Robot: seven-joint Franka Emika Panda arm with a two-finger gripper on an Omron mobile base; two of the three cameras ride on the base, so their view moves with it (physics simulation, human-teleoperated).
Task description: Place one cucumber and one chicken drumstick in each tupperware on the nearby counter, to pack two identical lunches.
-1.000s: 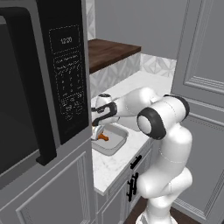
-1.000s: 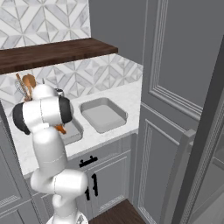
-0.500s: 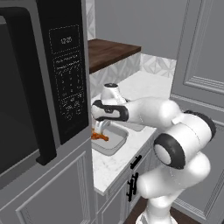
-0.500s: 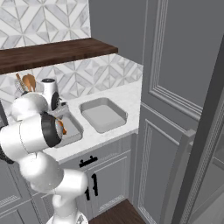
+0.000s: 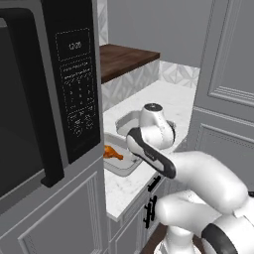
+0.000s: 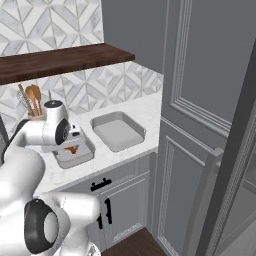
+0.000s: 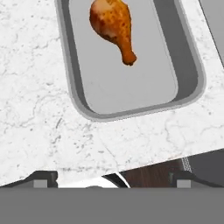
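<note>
On speckled marble counter [image 7: 39, 109], browned drumstick [image 7: 113, 25], smooth grey tupperware [image 7: 188, 65]

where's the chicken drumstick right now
The chicken drumstick lies loose inside the grey tupperware on the white counter, nearest the microwave.

A black microwave [image 5: 44, 89] hangs left, a wooden shelf [image 6: 60, 59] spans the tiled wall above a utensil holder [image 6: 33, 102].
</note>
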